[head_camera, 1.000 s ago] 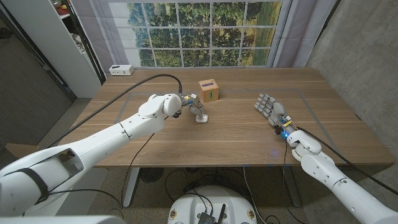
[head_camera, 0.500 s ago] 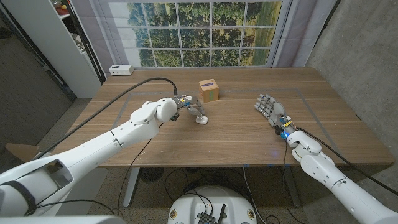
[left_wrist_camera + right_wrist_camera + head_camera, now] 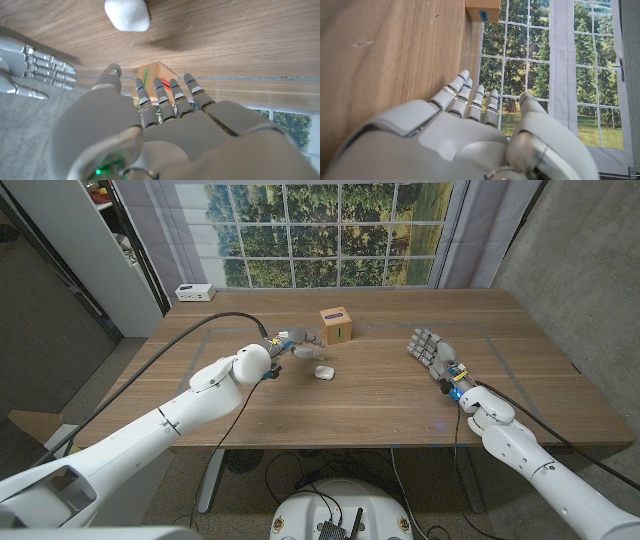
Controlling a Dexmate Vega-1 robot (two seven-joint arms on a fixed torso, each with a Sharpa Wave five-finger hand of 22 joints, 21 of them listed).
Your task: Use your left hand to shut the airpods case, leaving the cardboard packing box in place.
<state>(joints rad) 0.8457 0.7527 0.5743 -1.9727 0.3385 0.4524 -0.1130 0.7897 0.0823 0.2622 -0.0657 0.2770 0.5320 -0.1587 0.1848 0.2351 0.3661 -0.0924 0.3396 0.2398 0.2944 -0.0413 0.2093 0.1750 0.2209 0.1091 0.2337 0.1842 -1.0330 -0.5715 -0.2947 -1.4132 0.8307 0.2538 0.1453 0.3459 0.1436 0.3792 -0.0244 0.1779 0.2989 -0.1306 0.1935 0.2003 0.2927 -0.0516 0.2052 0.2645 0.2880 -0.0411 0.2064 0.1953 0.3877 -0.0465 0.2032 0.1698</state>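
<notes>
The white airpods case (image 3: 322,371) lies near the middle of the wooden table (image 3: 380,405), and its lid looks down; it appears as a smooth rounded lump, the airpods case (image 3: 127,14), in the left wrist view. The cardboard packing box (image 3: 336,325) stands upright just behind it; the box (image 3: 156,80) and box (image 3: 482,9) also appear in both wrist views. My left hand (image 3: 290,343) hovers a little to the left of the case, apart from it, fingers spread and holding nothing; the left hand (image 3: 165,125) reaches toward the box. My right hand (image 3: 432,352) waits at the right, fingers extended, empty.
A small white device (image 3: 194,292) sits at the table's back left corner. A window spans the wall behind the table. A grey shelf unit (image 3: 80,250) stands off to the left. A black cable (image 3: 200,328) arcs over my left arm.
My left hand has risen off the airpods case, which now lies free on the table. The box and my right hand have stayed put.
</notes>
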